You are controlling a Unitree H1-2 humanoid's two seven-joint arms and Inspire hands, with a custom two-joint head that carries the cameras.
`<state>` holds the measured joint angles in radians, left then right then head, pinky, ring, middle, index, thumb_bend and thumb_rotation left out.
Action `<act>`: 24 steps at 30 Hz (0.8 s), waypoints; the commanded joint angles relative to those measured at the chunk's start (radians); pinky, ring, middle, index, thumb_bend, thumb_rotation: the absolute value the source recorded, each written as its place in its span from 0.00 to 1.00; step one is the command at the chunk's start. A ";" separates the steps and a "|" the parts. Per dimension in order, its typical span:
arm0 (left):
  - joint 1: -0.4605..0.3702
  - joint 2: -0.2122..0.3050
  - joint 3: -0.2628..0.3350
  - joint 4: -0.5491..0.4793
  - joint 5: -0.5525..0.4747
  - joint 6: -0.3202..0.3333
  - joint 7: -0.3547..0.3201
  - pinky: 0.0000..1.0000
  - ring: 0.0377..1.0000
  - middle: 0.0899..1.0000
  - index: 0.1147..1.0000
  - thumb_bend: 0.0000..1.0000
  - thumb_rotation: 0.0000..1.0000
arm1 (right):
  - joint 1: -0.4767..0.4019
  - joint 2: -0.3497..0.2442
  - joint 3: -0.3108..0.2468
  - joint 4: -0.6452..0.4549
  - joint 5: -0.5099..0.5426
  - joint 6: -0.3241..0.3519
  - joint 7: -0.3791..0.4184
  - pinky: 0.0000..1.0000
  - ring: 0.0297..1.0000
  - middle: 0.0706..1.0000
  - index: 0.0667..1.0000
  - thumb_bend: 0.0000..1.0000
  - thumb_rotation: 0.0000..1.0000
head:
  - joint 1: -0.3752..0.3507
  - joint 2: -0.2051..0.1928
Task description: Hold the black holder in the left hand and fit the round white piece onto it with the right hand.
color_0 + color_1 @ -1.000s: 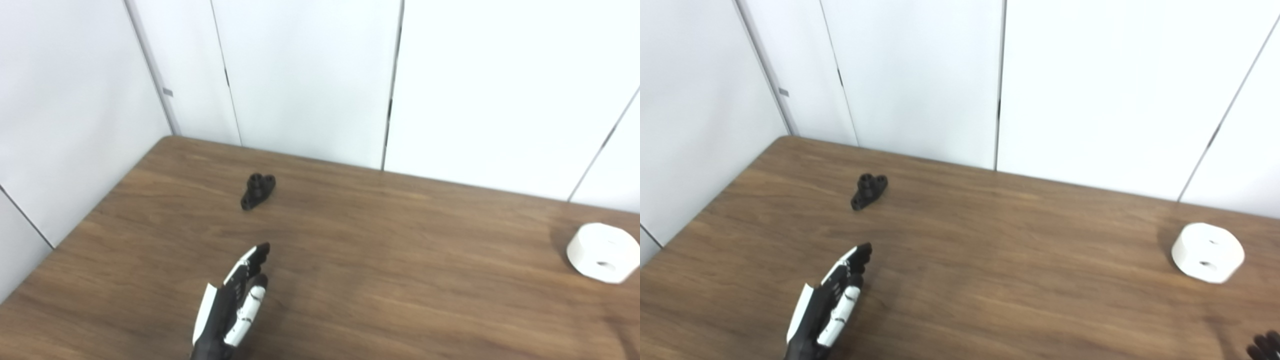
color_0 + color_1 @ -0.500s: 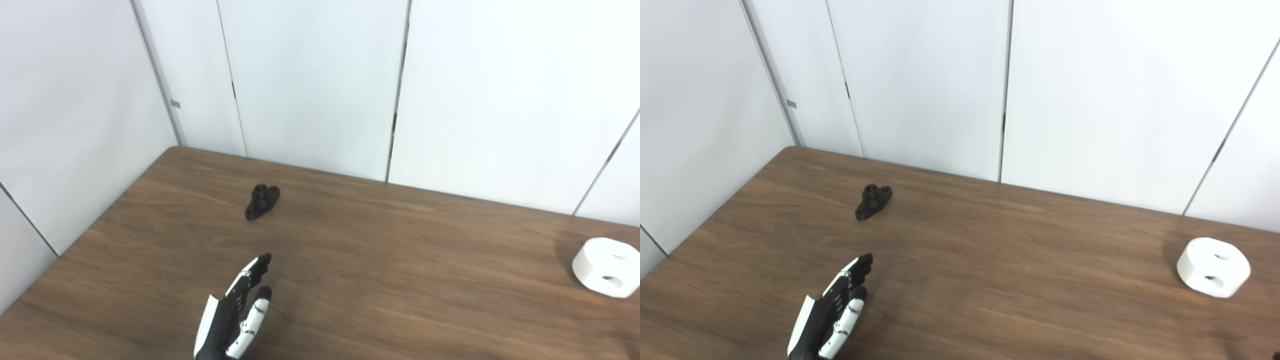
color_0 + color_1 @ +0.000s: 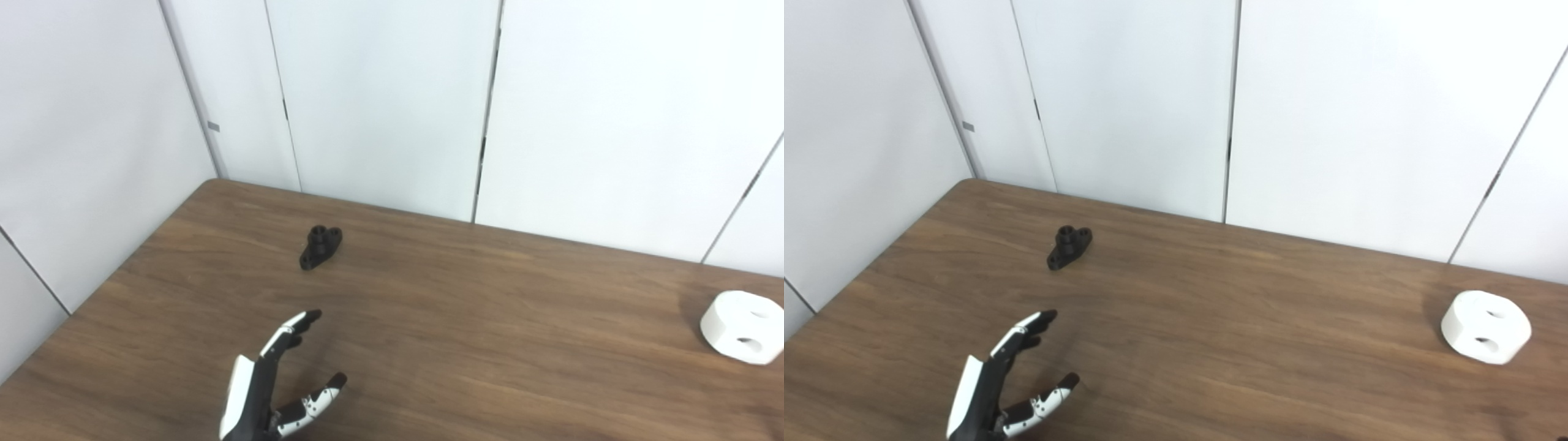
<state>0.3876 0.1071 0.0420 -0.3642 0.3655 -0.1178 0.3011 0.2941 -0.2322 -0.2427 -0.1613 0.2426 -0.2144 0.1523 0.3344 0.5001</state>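
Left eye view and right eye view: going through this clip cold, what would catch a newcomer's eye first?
Most likely the left hand at the bottom edge, raised over the brown table, fingers and thumb spread, holding nothing. Beyond it, toward the far left corner, lies the small black holder, untouched. The round white piece sits alone at the far right edge; the right hand is out of view.

Left hand [image 3: 269,392] seen at the bottom edge, black frame covered by a white shell on the back, slim fingers [image 3: 288,324] clad in white plates with black tips, thumb [image 3: 312,401] white with small dark dots and a black tip, right hand not seen
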 commanded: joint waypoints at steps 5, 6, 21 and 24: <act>-0.060 -0.067 0.043 -0.114 0.176 0.222 0.004 0.82 0.85 0.83 0.79 0.72 0.13 | 0.022 0.000 0.009 0.028 -0.019 -0.013 0.003 0.96 0.92 0.91 0.91 0.63 0.92 | -0.002 0.001; -0.073 -0.065 0.047 -0.129 0.214 0.273 -0.002 0.83 0.86 0.84 0.79 0.72 0.17 | 0.021 -0.001 0.009 0.030 -0.020 -0.014 0.004 0.95 0.92 0.91 0.91 0.63 0.92 | -0.002 0.001; -0.256 0.024 0.080 -0.059 0.355 0.511 -0.009 0.85 0.90 0.87 0.80 0.76 0.34 | 0.014 0.010 0.012 0.033 -0.035 -0.010 -0.006 0.91 0.90 0.89 0.87 0.65 0.92 | -0.006 0.003; -0.295 0.034 0.093 -0.029 0.361 0.538 -0.023 0.85 0.91 0.87 0.80 0.77 0.38 | 0.018 0.013 0.013 0.019 -0.041 0.001 -0.009 0.91 0.90 0.90 0.87 0.63 0.93 | -0.008 0.004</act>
<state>0.1158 0.1240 0.1215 -0.3944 0.7025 0.4151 0.2718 0.2979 -0.2304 -0.2395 -0.1632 0.2062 -0.2157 0.1506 0.3252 0.5032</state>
